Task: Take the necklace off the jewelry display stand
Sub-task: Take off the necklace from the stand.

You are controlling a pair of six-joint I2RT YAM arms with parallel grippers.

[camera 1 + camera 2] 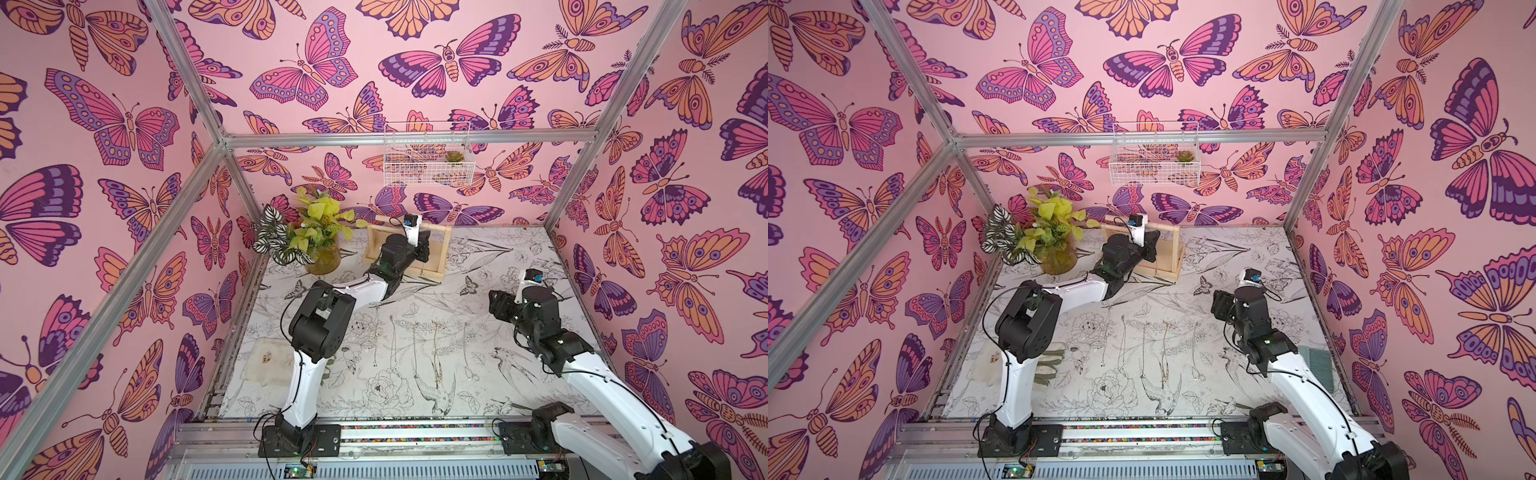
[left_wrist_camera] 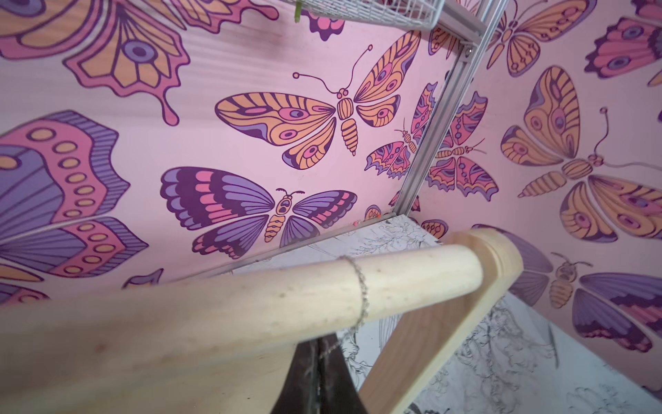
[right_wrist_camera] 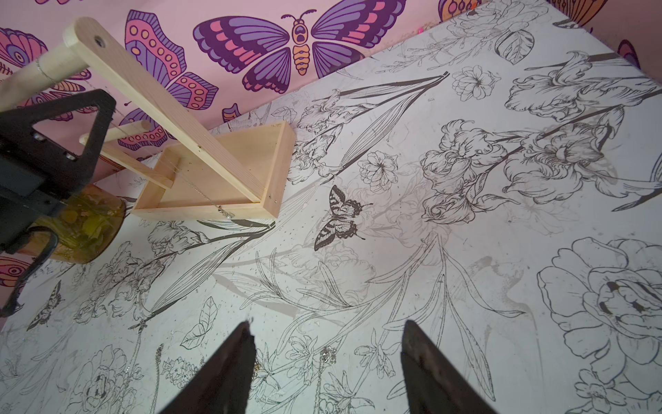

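Pale wood marks the stand [image 1: 445, 249], set at the far edge of the table [image 1: 532, 249], left of middle and just beside a potted plant [image 1: 320, 232] in the far left corner. The necklace [image 2: 360, 290], a thin chain, is looped over the crossbar [image 2: 250, 308] close to one upright. Its pendant [image 3: 226, 214] hangs down at the front rim of the base board.

The left arm reaches across the table to the stand. The left fingers [image 2: 304, 376] sit just under the crossbar, pressed together on the chain where it drops from the bar; the strand runs straight into the seam between them.

The right fingers [image 3: 229, 369] stand apart and hold nothing. They hover over the right half of the table, well apart from the stand and pointed toward it.

Several other chains [image 1: 415, 345] lie flat on the printed table cover toward the near edge, and a pale cloth [image 1: 268, 361] lies by the left edge. A white wire basket [image 1: 428, 166] hangs on the butterfly-papered back wall above the stand.
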